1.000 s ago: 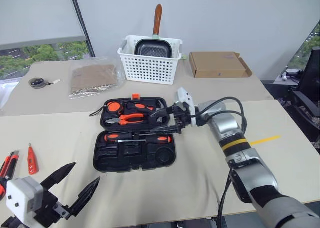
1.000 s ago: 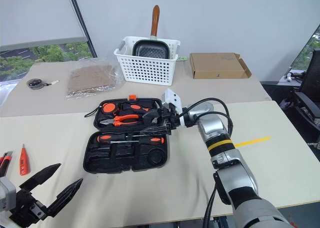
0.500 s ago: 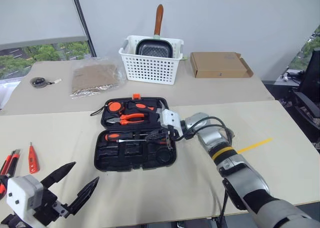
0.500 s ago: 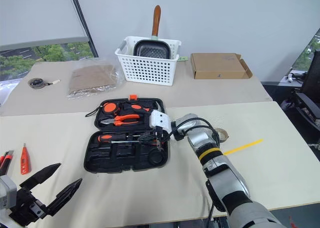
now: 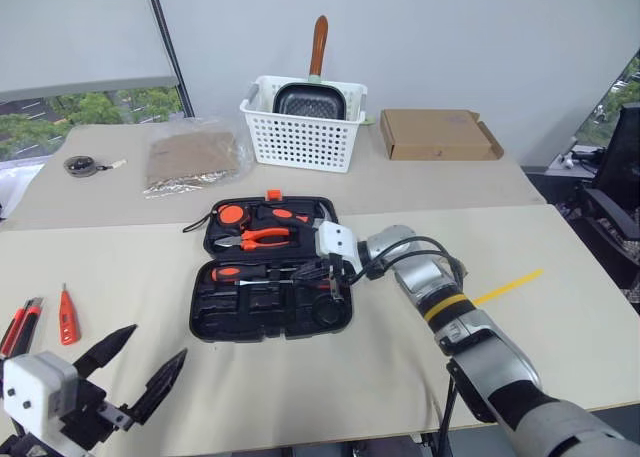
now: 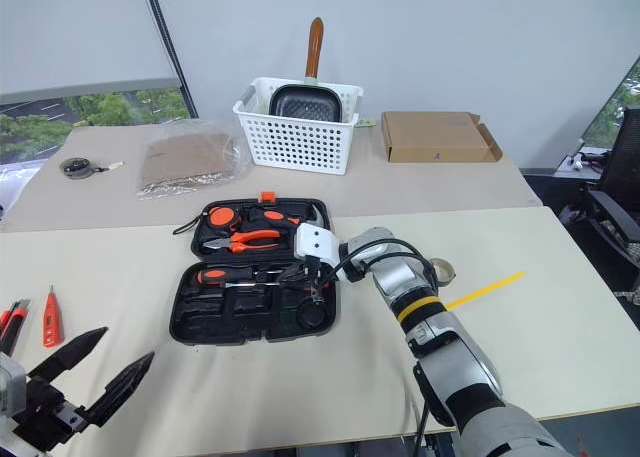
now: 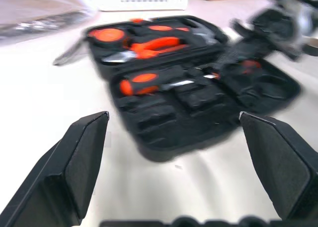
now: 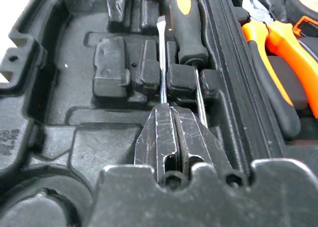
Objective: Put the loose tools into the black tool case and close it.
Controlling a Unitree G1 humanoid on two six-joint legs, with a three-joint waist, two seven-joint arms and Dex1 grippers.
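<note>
The black tool case (image 5: 212, 314) lies open in the middle of the table. In its near half are two orange-and-black screwdrivers (image 5: 228, 273). My right gripper (image 5: 327, 276) is shut, tips down in the case. In the right wrist view its fingertips (image 8: 158, 118) rest at the end of one screwdriver's shaft (image 8: 161, 63); I cannot tell whether they pinch it. A red-and-black utility knife (image 5: 18, 326) and an orange tester screwdriver (image 5: 66, 315) lie at the left edge. A grey tape roll (image 6: 444, 270) sits behind my right arm. My left gripper (image 5: 157, 343) hangs open and empty at the near left.
Orange-handled pliers (image 5: 262, 237) and a hammer fill the case's far half. At the back stand a white basket (image 5: 300, 137) with a pan, a cardboard box (image 5: 438, 134) and a plastic bag (image 5: 190, 157). A yellow strip (image 5: 508, 287) lies on the right.
My right gripper has dropped from above the case's right edge into its near half and shut. The left gripper stays open in much the same place.
</note>
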